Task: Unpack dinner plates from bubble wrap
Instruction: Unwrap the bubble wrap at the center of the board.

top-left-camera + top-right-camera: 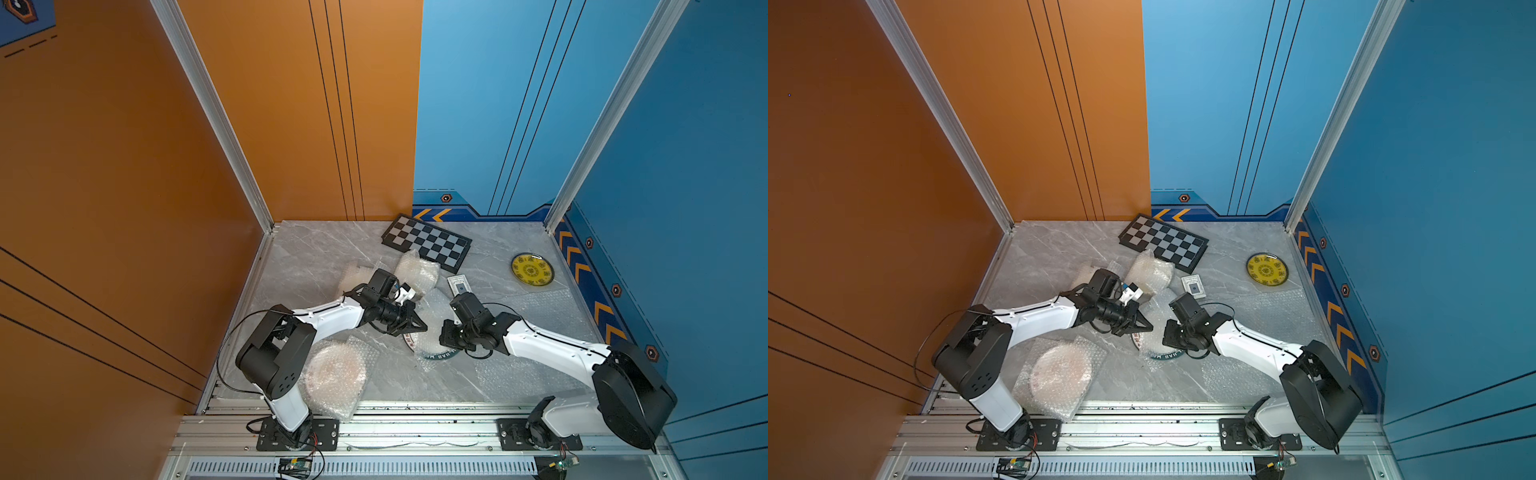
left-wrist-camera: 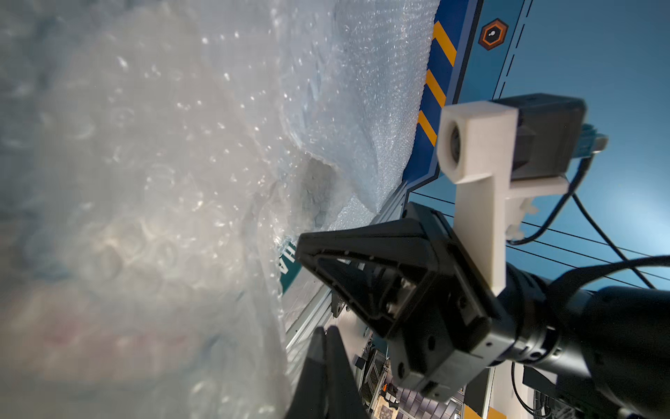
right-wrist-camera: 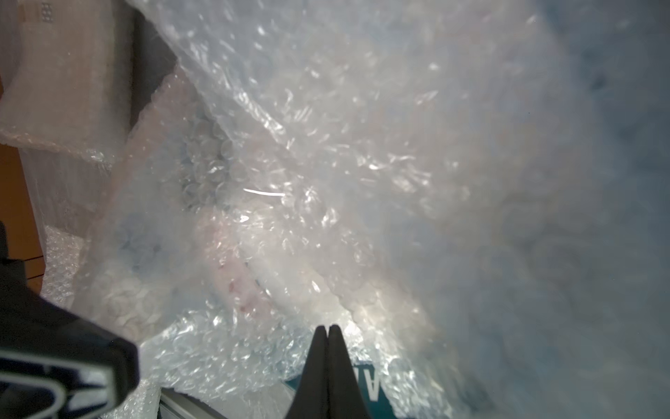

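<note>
1. Parcel (image 1: 332,374) nearest the arm bases: a pale plate, fully wrapped and untouched.
2. Mid-table, the green-lettered plate (image 1: 436,355) lies half under bubble wrap (image 3: 290,163). The left gripper (image 2: 325,332) and right gripper (image 3: 328,330) both have jaws pressed together at that wrap. I cannot tell whether film is caught.
3. Farther back, a left bundle (image 1: 356,275) and a right bundle (image 1: 417,270) remain wrapped.
4. The yellow plate (image 1: 532,270) sits bare near the far right corner: by my count, one of five done.
</note>
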Action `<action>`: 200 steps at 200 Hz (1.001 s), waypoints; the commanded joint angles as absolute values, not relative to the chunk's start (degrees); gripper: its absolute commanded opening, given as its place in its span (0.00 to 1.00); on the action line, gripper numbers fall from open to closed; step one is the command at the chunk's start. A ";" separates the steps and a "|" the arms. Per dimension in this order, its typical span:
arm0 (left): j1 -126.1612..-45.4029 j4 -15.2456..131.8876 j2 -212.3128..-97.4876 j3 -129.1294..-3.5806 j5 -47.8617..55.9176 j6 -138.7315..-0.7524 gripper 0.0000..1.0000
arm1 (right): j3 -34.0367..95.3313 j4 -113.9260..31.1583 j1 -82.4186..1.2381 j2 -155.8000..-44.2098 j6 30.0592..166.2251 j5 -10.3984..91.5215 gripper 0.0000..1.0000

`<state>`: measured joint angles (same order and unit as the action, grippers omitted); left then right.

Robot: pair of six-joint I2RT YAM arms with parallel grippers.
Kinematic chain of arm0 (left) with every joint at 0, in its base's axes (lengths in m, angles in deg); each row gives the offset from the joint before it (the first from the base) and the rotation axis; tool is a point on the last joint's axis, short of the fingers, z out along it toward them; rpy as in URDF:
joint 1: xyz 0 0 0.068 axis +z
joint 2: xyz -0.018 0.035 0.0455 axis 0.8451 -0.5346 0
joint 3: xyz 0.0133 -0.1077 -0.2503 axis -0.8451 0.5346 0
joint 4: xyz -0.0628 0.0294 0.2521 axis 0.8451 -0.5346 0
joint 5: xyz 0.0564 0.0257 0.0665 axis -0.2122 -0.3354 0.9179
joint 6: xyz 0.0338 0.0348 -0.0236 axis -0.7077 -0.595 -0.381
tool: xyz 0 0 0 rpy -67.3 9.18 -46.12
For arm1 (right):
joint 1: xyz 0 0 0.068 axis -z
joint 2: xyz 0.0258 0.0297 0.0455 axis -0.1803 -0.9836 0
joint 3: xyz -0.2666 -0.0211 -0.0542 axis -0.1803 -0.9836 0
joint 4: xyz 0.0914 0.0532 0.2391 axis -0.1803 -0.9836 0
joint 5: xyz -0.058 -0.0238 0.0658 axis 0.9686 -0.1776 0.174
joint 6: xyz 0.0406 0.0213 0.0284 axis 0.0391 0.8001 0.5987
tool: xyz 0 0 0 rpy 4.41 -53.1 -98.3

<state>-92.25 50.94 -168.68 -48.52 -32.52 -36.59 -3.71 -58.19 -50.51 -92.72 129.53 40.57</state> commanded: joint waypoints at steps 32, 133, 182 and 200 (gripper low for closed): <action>-92.68 51.45 -168.07 -46.51 -31.73 -37.67 0.00 | -1.97 -52.18 -54.34 -99.07 132.17 39.45 0.03; -91.66 51.23 -167.02 -47.54 -29.94 -36.98 0.00 | -0.84 -57.86 -54.76 -109.17 131.50 40.63 0.00; -90.64 47.80 -168.87 -59.12 -29.53 -36.43 0.00 | -1.05 -61.69 -54.22 -110.16 130.09 40.70 0.00; -90.81 46.96 -170.23 -62.31 -29.29 -36.11 0.00 | -0.29 -62.95 -54.50 -110.44 129.24 41.07 0.00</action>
